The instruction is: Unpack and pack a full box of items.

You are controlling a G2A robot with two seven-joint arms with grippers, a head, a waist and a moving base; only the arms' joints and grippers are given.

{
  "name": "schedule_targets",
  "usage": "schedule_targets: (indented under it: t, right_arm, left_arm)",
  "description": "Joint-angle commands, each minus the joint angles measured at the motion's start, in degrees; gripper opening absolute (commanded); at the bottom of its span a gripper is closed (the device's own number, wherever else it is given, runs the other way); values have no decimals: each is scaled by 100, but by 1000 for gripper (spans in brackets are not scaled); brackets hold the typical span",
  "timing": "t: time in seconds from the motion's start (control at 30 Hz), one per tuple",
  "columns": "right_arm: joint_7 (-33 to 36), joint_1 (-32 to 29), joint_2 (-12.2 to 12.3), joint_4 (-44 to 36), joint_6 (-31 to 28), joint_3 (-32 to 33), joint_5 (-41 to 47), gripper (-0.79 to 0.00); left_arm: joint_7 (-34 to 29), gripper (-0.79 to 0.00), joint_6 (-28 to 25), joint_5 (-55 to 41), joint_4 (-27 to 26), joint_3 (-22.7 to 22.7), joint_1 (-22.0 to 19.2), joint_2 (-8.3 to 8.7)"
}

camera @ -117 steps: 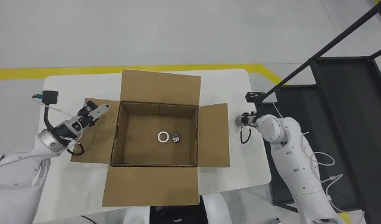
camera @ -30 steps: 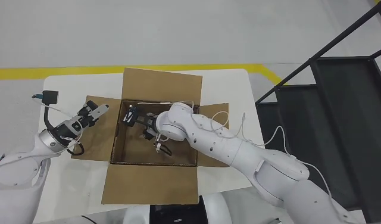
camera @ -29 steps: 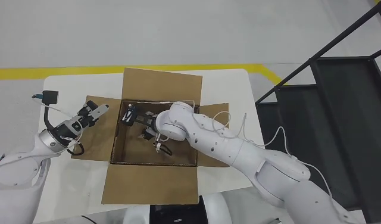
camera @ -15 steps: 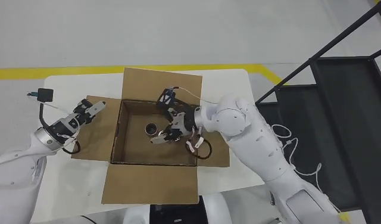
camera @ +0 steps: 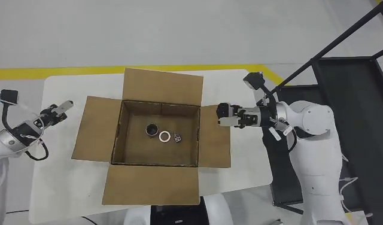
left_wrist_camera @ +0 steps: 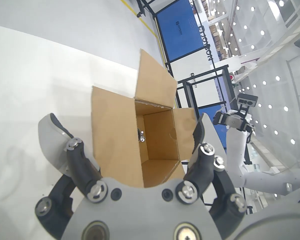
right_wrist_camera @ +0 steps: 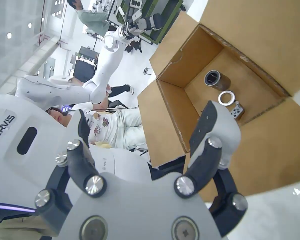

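Note:
An open cardboard box (camera: 160,93) stands mid-table with all flaps folded out. On its floor lie a dark cylinder (camera: 152,129), a white ring (camera: 164,137) and a small dark item (camera: 178,138). My right gripper (camera: 222,114) hovers open and empty over the box's right flap (camera: 215,147). The right wrist view looks past that gripper (right_wrist_camera: 147,121) into the box at the cylinder (right_wrist_camera: 216,79), the ring (right_wrist_camera: 226,98) and the small item (right_wrist_camera: 237,112). My left gripper (camera: 61,107) is open over bare table, left of the left flap. In its own view the left gripper (left_wrist_camera: 126,128) faces the box (left_wrist_camera: 115,131).
The white table (camera: 227,84) has free room to the left of the box and a narrower strip on the right. A black metal rack (camera: 341,93) stands just beyond the table's right edge. A yellow floor line (camera: 60,73) runs behind the table.
The right arm has pulled out of the box to the right, open, and the dark cylinder now lies inside. The left gripper has drawn back leftwards off the left flap.

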Motion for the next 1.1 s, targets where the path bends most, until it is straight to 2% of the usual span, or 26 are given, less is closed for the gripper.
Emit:
schedule_targets:
  t: [0.0, 0.1, 0.23, 0.37, 0.47, 0.63, 0.83, 1.07]
  right_arm:
    - [-37, -249, 45, 9, 10, 357, -33, 0]
    - [-178, -615, 102, 91, 44, 753, -128, 0]
    - [-396, -997, 155, 225, 130, 968, -430, 0]
    - [-548, -1187, 201, 287, 231, 858, -979, 0]
    - [-617, -1251, 217, 317, 268, 689, -981, 0]
    - [-557, -1230, 237, 309, 261, 222, -909, 0]
    - [-572, -1056, 248, 204, 159, -357, -715, 0]
    - [-664, -777, 262, 182, 54, -856, -390, 0]
  left_arm:
    - [118, 0, -5, 245, 118, -58, 7, 13]
    - [397, 0, -7, 441, 323, 32, 18, -1]
    - [657, 0, -88, 470, 725, 581, -117, -70]
    - [964, 0, -266, 423, 1304, 1267, -503, -179]
    - [1100, 0, -406, 280, 1706, 1716, -823, -270]
    - [900, 0, -733, -478, 2115, 2227, -1244, -407]
    - [434, 0, -966, -1158, 2099, 2348, -1445, -453]
    - [-10, 0, -1057, -1647, 1466, 2321, -1405, -448]
